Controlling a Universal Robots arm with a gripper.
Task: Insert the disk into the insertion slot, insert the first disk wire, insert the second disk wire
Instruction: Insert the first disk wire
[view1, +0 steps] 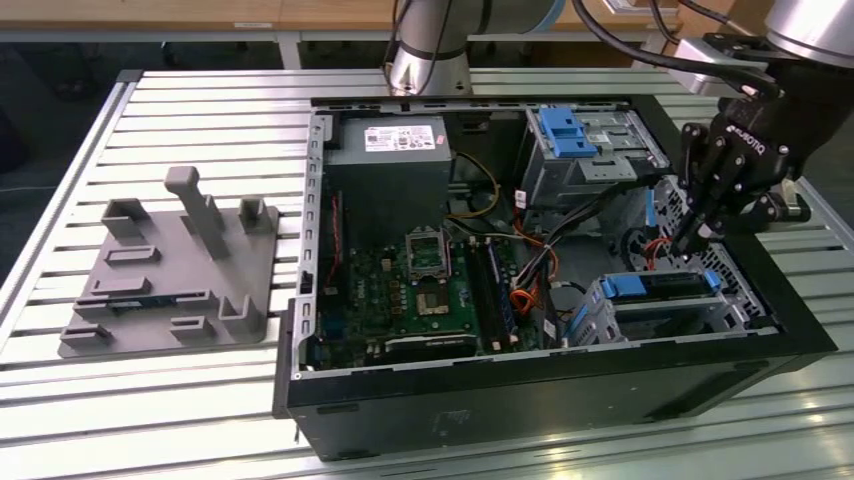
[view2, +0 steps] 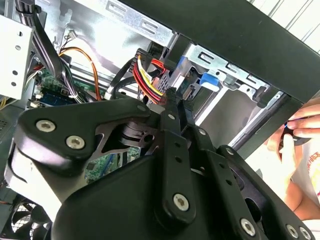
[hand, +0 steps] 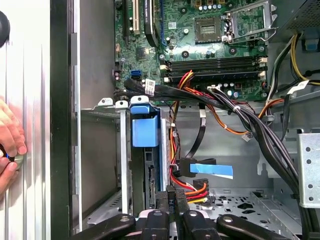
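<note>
An open black computer case (view1: 534, 400) lies on a slatted metal tabletop (view1: 200, 400), seen from above in the exterior view. At 3 o'clock in that view the black gripper (view1: 691, 240) reaches down into the case. Its fingers are drawn together on the black plug of the second disk wire (hand: 192, 189), a bundle of red, yellow and black strands. Both wrist views show the tips pinched at that plug, just beside the connector end of the disk (view1: 654, 288). The disk, silver in a bright blue carrier, sits inside the insertion slot (view1: 594, 322), a low perforated metal cage at 4 o'clock, close under the gripper. A taller grey cage (view1: 607, 160) carrying a blue bracket (view1: 567, 130) stands at 1 o'clock. The green motherboard (view1: 414, 290) fills the case floor near the centre. A grey plastic fixture (view1: 174, 270) with upright posts rests on the tabletop at 9 o'clock, well apart from the case. In the first wrist view a person's hand (hand: 10, 145) rests on the tabletop just outside the case wall.
</note>
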